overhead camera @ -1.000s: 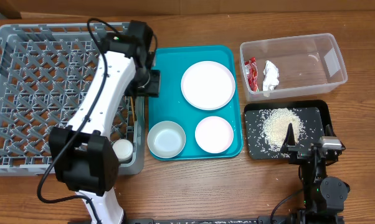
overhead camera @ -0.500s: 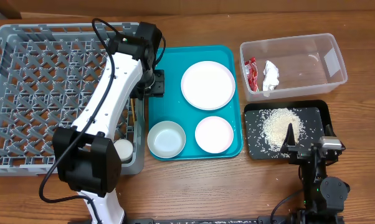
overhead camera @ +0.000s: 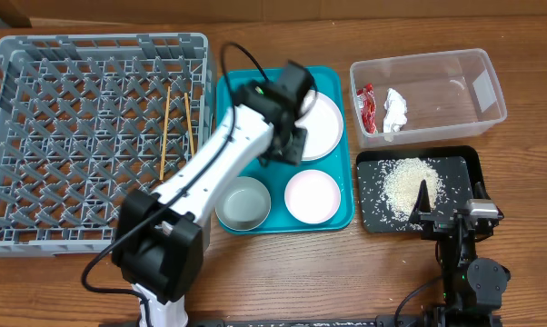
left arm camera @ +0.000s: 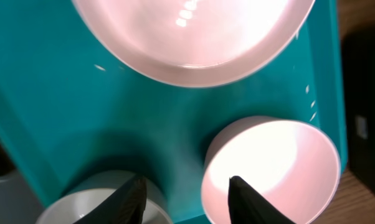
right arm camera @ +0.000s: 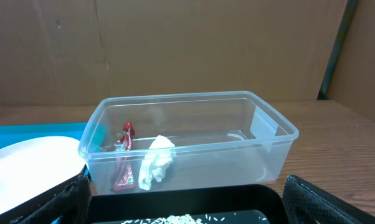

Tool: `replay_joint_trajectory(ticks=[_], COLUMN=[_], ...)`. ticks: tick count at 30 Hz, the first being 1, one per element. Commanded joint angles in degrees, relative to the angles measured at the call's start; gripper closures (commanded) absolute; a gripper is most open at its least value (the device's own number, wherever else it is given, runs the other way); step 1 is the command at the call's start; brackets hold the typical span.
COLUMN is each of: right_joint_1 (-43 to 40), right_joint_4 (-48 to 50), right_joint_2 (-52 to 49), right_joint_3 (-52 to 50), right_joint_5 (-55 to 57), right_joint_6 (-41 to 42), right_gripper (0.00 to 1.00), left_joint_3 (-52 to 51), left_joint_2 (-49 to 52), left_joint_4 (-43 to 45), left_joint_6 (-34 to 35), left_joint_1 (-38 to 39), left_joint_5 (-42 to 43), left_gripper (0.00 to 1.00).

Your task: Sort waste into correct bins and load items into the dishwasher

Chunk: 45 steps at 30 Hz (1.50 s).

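My left end effector (left arm camera: 186, 196) hangs released and empty over the tray (left arm camera: 44, 106). The small plate (left arm camera: 271, 165) lies just to its right, with one fingertip over the rim. The bowl (left arm camera: 97, 202) is just left and the large plate (left arm camera: 194, 31) ahead. The plate is round, so there's no axis to align. My left arm is nearer; the right end effector (overhead camera: 425, 202) sits spread over the black tray (overhead camera: 464, 168). I count two plates, one bowl and two chopsticks (overhead camera: 177, 127) in the rack (overhead camera: 37, 109). One wrapper (overhead camera: 366, 107) and one tissue (overhead camera: 395, 111) are in the tub (overhead camera: 419, 58).

Wrapper (overhead camera: 365, 107) and tissue (overhead camera: 395, 110) in tub (overhead camera: 423, 56), chopsticks (overhead camera: 167, 127) apparently flat in rack (overhead camera: 55, 118)
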State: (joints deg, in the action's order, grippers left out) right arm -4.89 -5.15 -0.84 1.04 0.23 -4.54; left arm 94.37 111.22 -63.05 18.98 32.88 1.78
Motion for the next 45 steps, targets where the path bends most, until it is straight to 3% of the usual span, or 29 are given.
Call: replay_joint_trajectory(ticks=[1, 5, 9, 14, 18, 27, 30, 35, 41, 45], right_joint_1=[-0.1, -0.1, -0.1, -0.1, -0.1, -0.1, -0.1, -0.1, -0.1, -0.1], right_joint_4=[0.3, 0.3, 0.3, 0.3, 0.3, 0.3, 0.3, 0.3, 0.3, 0.3], right_joint_2=[0.5, 0.5, 0.5, 0.5, 0.5, 0.5, 0.5, 0.5, 0.5, 0.5], right_joint_3=[-0.6, -0.6, -0.6, -0.6, -0.6, -0.6, -0.6, -0.6, -0.6, -0.6], right_joint_5=[0.1, 0.1, 0.1, 0.1, 0.1, 0.1, 0.1, 0.1, 0.1, 0.1], right_joint_6=[-0.2, -0.2, -0.2, -0.2, -0.2, -0.2, -0.2, -0.2, -0.2, -0.2], right_gripper=[0.00, 0.00, 0.00, 0.00, 0.00, 0.00, 0.00, 0.00, 0.00, 0.00], left_joint_3=[-5.9, -10.2, -13.9, -15.6, -15.7, -16.4, -16.4, -12.1, 3.7, 15.2], left_joint_2=[-0.9, -0.9, -0.9, -0.9, -0.9, 1.5, 2.9, 1.3, -2.4, -4.4], left_joint_4=[2.8, 5.5, 9.6, 12.4, 12.4, 11.9, 11.3, 9.3, -5.5, -20.7], left_joint_6=[0.8, 0.2, -5.1, -5.3, -5.3, -5.3, -5.3, -3.5, 0.9, 8.4], left_joint_1=[0.8, 0.9, 0.9, 0.9, 1.2, 1.3, 1.4, 1.2, 1.2, 0.1], left_joint_5=[0.7, 1.3, 4.8, 5.3, 5.3, 6.0, 6.4, 4.8, -8.9, -29.1], left_gripper=[0.60, 0.62, 0.62, 0.64, 0.82, 0.83, 0.96, 0.96, 0.96, 0.96])
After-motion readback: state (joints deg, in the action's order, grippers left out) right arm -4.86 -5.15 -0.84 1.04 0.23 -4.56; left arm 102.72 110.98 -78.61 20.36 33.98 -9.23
